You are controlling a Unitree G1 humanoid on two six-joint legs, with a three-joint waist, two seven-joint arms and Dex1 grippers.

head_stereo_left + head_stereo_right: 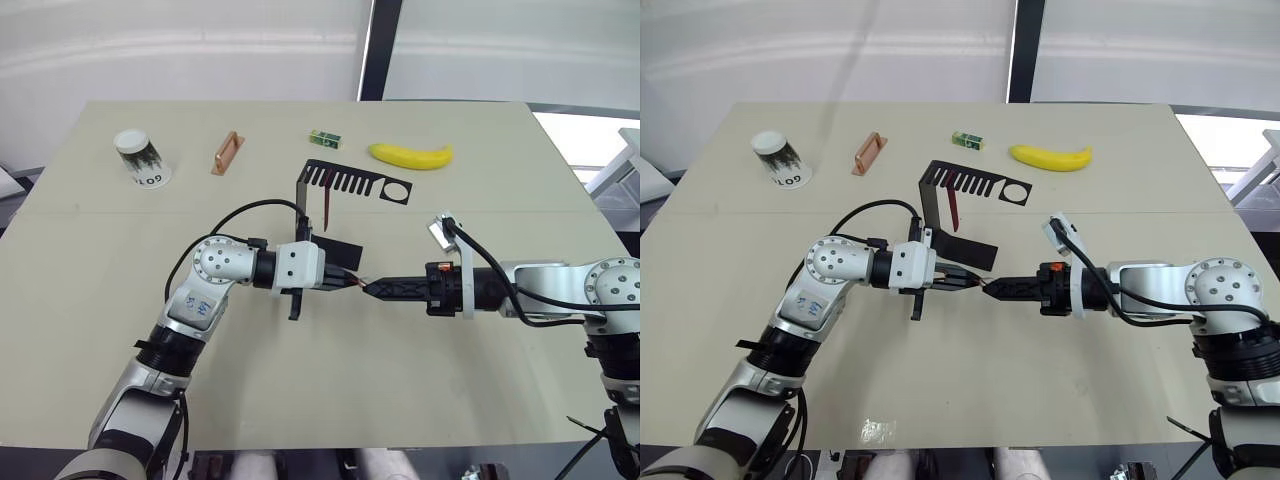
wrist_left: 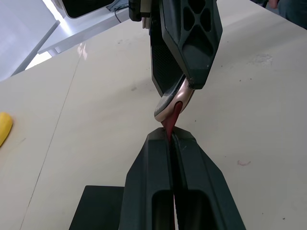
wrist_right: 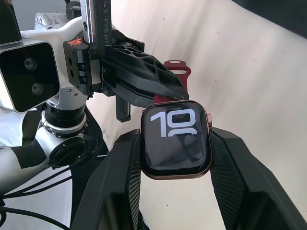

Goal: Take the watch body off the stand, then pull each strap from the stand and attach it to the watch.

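Clamped between the matt black, ribbed plastic fingers sits the small square watch body, its glossy black glass face ringed by a polished metal rim. Just beyond those fingertips, the slim dark-red rubbery strap looks smooth and dull, pinched between the other gripper's matt black plastic fingers. Below both lies the pale, matt table top, smooth but lightly smudged.

Mid-frame, the left gripper and right gripper almost meet tip to tip, leaving a small gap between them. Just above stands the stand, its base plate close behind the left gripper (one maroon strap hangs from its comb). Along the upper frame lie a cup, copper block, green box and banana. The desk across the lower frame lies open.
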